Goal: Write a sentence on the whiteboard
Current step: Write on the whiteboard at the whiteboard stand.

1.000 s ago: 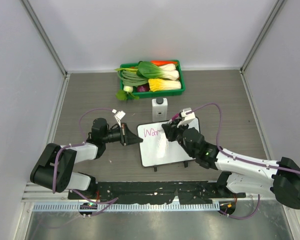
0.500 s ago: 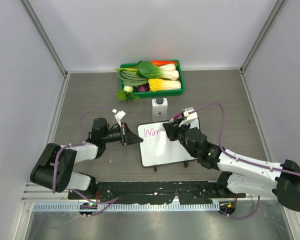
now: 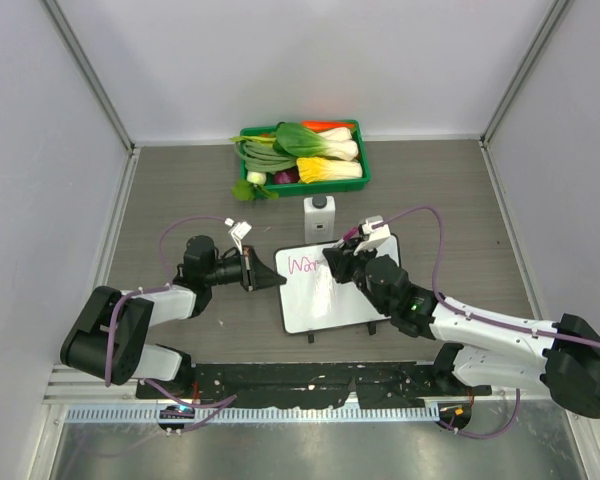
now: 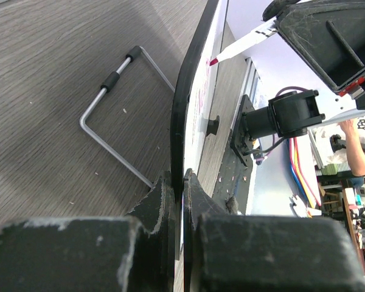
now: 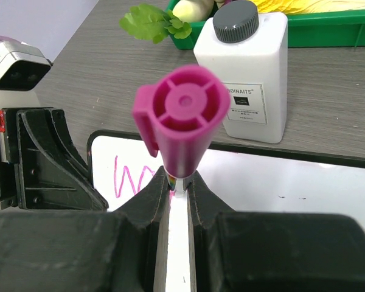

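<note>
Magenta marker (image 5: 181, 115), white whiteboard (image 3: 325, 300)

White bottle (image 5: 243, 79) label: "BOINAITS" (smaller print unreadable). Whiteboard (image 5: 292, 182): pink "W" starts sentence (image 5: 131, 176).

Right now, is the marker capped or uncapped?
Uncapped: in the left wrist view the marker ends in a bare pink tip, right at the face of the whiteboard.

Overhead view and both close wrist views share the whiteboard (image 3: 320, 305).
</note>
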Tool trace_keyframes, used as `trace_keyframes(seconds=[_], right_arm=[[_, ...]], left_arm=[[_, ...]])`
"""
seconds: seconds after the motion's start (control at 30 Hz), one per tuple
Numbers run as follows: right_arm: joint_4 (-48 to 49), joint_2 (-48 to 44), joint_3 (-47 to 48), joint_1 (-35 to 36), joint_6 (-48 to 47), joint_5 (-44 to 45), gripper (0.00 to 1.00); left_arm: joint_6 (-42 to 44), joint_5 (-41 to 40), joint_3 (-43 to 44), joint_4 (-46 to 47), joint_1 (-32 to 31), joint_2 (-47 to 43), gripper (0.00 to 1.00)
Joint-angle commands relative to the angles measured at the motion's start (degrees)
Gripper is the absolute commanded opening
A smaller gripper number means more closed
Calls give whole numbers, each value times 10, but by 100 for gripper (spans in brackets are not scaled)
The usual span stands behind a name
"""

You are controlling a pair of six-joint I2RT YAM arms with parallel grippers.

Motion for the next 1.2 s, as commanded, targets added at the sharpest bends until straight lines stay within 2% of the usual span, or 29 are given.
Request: trace_keyframes(seconds=[0.0,0.33,0.8,1.17], right_arm=[[-5,-11,-16,-1,11,5,1],[-13,-26,-44,-1,35,-19,1],[31,-24,-10,-1,1,48,1],[-23,-33,-17,-1,7,34,1]], left_arm=[[27,-11,10,3,-8,5,0],[27,-12,11,2,-9,9,0],[27,-12,10,2,-10,6,0],[27,-11,10,2,-9,8,0]])
